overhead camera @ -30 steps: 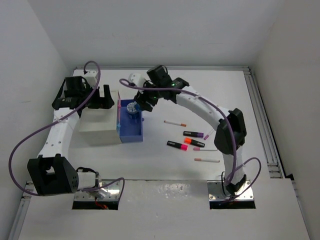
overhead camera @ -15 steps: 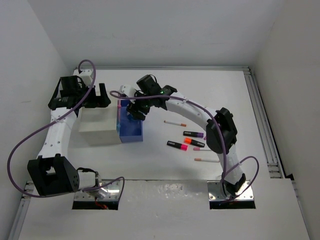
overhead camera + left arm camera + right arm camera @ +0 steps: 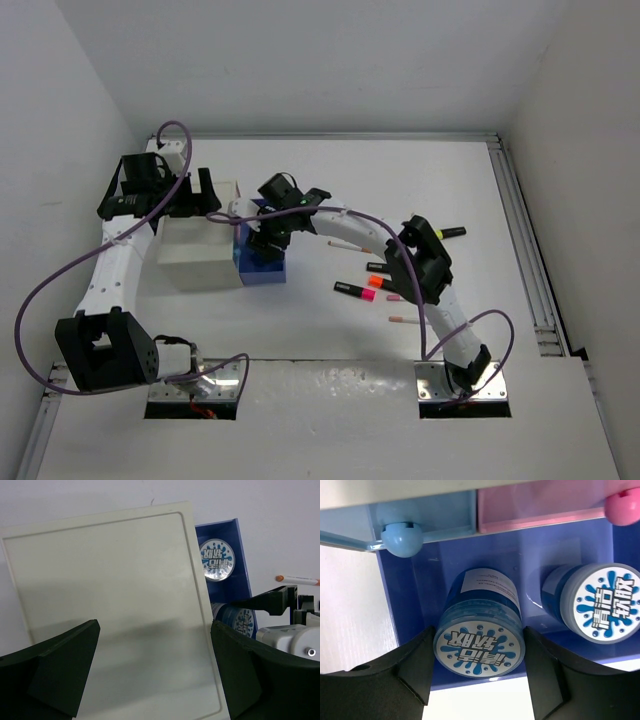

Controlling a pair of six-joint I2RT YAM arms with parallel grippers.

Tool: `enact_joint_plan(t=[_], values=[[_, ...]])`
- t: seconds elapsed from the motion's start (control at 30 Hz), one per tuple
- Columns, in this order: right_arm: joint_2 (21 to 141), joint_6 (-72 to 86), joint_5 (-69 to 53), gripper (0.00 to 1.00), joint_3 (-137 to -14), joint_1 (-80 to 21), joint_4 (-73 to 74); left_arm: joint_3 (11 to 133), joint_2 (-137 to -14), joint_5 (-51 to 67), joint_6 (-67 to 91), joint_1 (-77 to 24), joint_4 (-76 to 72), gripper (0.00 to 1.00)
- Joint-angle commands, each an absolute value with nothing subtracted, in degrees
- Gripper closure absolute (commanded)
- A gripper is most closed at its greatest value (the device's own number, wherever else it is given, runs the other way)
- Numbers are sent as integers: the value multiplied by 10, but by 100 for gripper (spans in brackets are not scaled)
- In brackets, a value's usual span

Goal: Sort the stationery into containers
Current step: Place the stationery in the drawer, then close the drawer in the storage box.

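Right gripper (image 3: pixel 480 630): I have it clamped on a round blue jar (image 3: pixel 482 597), one finger pressed against each side just behind the lid.
Jar position: it lies tilted inside the open blue drawer (image 3: pixel 395 595), with its lid facing my wrist camera.
Second jar (image 3: pixel 597 602): it sits in the same drawer just beside the held one, with a strip of drawer floor between them.
Left gripper (image 3: pixel 155 670): its jaws stand wide apart over the flat top of the white cabinet (image 3: pixel 105 605), and nothing is between them.
Writing: both lids are white with a blue splash and white Chinese characters, which appear to read 清洁软胶. The held jar's body has a small white sticker whose print is too fine to read.
Closed drawers: a light blue drawer (image 3: pixel 420 515) with a ball knob and a pink drawer (image 3: pixel 540 502) with a pink knob sit side by side just above the open one.
Loose stationery: thin white pens (image 3: pixel 345 243) and black highlighters (image 3: pixel 355 291) lie on the table (image 3: pixel 330 180) to the right of the blue drawer, and a yellow-capped highlighter (image 3: pixel 450 232) lies farther right.
Top view only: I see the loose items and both arms there, but the jars are hidden under the right gripper.
Right wrist only: this is where I see the grip contact and the knobs.
Left wrist only: from here I see the cabinet top and the second jar's lid nearly face-on, but the held jar only partly.
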State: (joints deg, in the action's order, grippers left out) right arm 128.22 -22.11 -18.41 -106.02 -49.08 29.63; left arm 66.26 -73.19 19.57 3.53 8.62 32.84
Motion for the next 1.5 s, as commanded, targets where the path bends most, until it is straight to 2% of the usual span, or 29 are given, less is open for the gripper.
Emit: enact_joint_plan(t=[0.0,0.03,0.07,0.17,0.4,0.47,0.57,0.7,0.73,1.0,1.03,1.07,1.17,1.3,1.47], values=[[1279,-241,-184,76,-1097,-494,290,662,-731,192,40,91,312,0],[1277,-238,-180,69,-1096,-494,290,662,-731,192,40,91,312,0],[1274,-236,-177,51,-1097,-497,288,661,-732,191,40,90,311,0],[1260,-218,-163,28,-1100,-499,284,663,-732,192,40,91,311,0],[1205,-169,-163,15,-1085,-499,259,664,-730,209,26,91,301,0],[1194,-154,-168,17,-1081,-497,252,668,-729,211,25,91,300,0],[1156,-87,-185,25,-1041,-481,205,676,-724,207,10,91,305,0],[1115,81,-210,44,-971,-435,147,683,-716,191,-44,91,326,2],[1114,110,-219,52,-966,-411,143,685,-714,179,-48,91,330,2],[1136,264,-283,76,-897,-334,105,710,-680,102,-55,112,373,1],[1143,272,-287,84,-892,-332,96,713,-678,110,-61,127,377,1],[1147,291,-298,87,-885,-329,92,715,-679,121,-74,138,384,0],[1164,334,-314,92,-870,-321,73,721,-687,165,-86,171,400,0],[1180,387,-364,91,-853,-316,31,746,-736,285,-108,232,449,0],[1205,440,-381,91,-848,-315,4,750,-779,346,-124,284,458,2]])
